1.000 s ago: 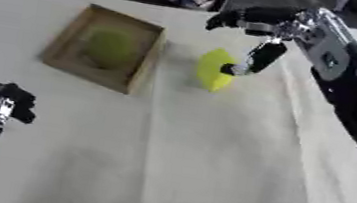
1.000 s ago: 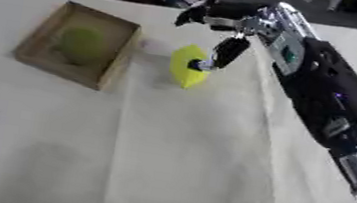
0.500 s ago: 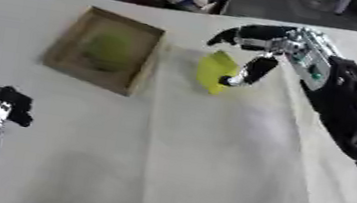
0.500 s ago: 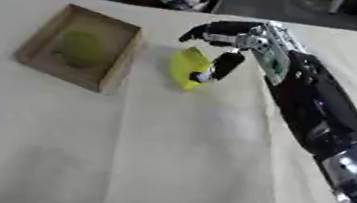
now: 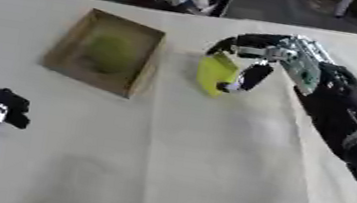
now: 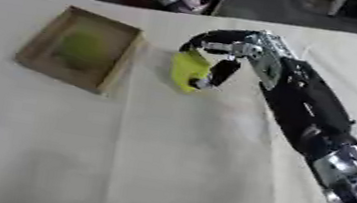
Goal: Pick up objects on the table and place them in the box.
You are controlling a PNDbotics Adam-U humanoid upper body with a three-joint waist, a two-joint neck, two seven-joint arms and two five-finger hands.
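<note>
Yellow blocky object is pinched between the curled fingers and thumb of the right hand, at three o'clock of the shallow cardboard box containing a round green object.
</note>
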